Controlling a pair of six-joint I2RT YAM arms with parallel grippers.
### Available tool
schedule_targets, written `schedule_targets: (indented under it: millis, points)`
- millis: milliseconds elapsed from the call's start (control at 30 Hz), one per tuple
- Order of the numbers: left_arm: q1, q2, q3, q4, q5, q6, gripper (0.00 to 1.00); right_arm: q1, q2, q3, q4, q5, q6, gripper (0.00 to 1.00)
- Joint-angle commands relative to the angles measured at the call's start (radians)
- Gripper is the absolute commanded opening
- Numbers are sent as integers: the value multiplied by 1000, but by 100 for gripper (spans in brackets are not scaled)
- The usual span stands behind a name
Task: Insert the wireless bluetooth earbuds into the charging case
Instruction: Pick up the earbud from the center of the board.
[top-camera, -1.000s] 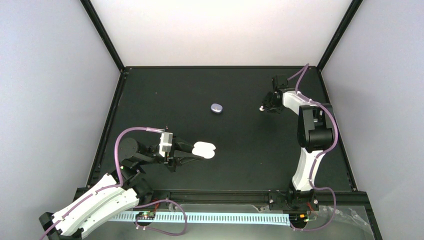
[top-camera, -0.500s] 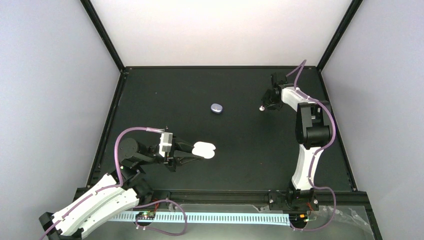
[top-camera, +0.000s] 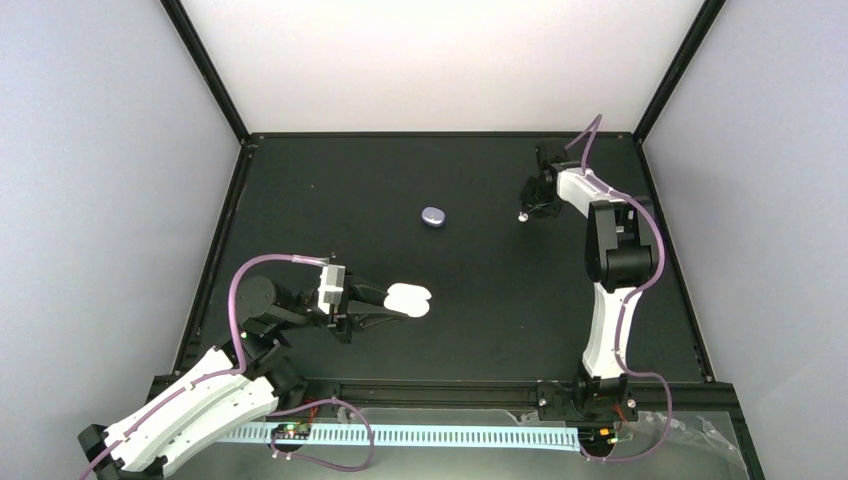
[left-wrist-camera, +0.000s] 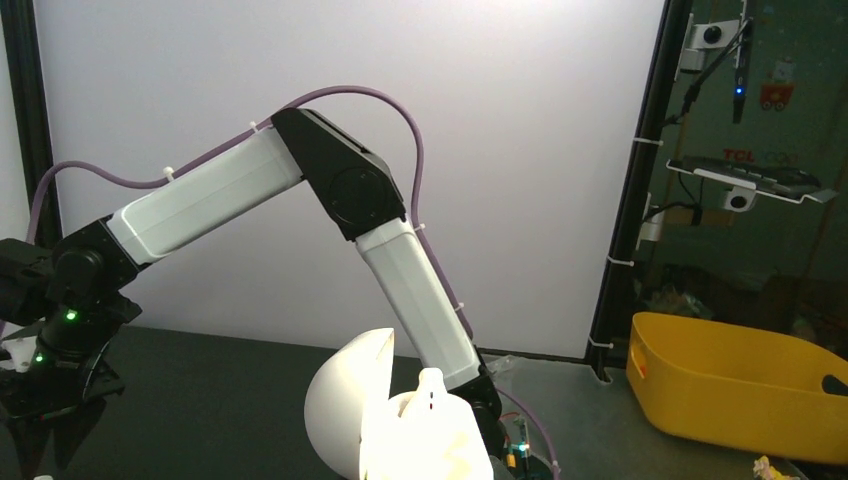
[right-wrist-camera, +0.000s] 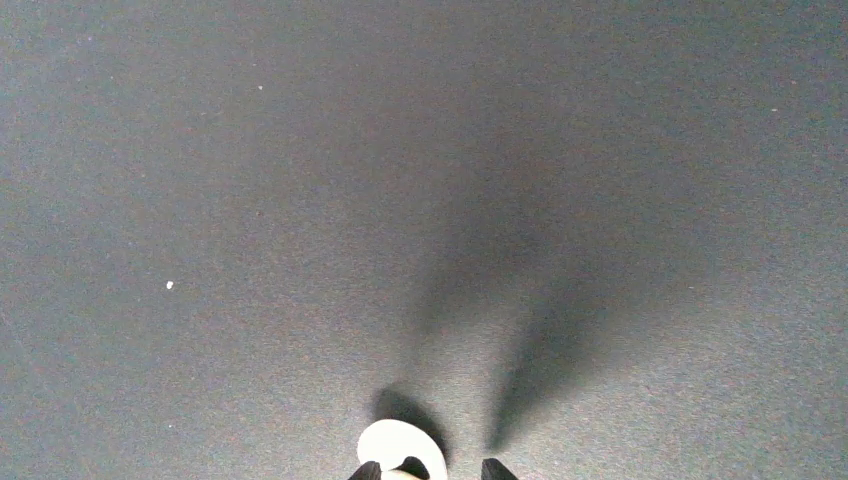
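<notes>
The left arm (top-camera: 200, 395) reaches in from the near left corner of the desk (top-camera: 300, 200). The left jaws hold a white case (top-camera: 409, 300), which sits near the near edge, a little left of the middle. The case's lid is swung open; in the left wrist view (left-wrist-camera: 390, 425) it fills the bottom of the frame. Glare washes out its inside, so I cannot tell what lies in it.

A small purple case (top-camera: 433, 216) rests shut by itself around the middle of the desk, a bit toward the far edge and well apart from both arms.

The right arm (top-camera: 612, 300) stretches along the right edge toward the far right corner, with the right jaws pointing down at the desk. They are set narrow, with a white earbud (top-camera: 522, 215) at their tips. In the right wrist view the earbud (right-wrist-camera: 403, 448) lies against one dark fingertip (right-wrist-camera: 365, 470), with a sliver of gap to the other. I cannot tell whether it is pinched or only resting there.
</notes>
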Motion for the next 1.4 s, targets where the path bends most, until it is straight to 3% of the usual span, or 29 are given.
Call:
schedule_targets:
  millis: [0, 367, 733, 900, 1133, 1367]
  points:
    - [-5, -6, -3, 39, 15, 1, 2, 22, 36, 46, -56, 22, -38, 24]
    - [-4, -11, -6, 39, 15, -2, 2, 50, 42, 56, -60, 12, -52, 20]
    - [-4, -18, -8, 35, 14, -1, 2, 72, 26, 49, -42, 22, -64, 2]
    - [-4, -23, -5, 25, 11, 4, 1, 80, -35, 14, -26, 33, -82, 1]
    - [-4, -28, -6, 25, 4, 4, 2, 150, -310, -263, 63, 21, -100, 1]
    - [-4, -20, -5, 37, 15, -6, 1, 337, -587, -633, 170, -6, 34, 2]
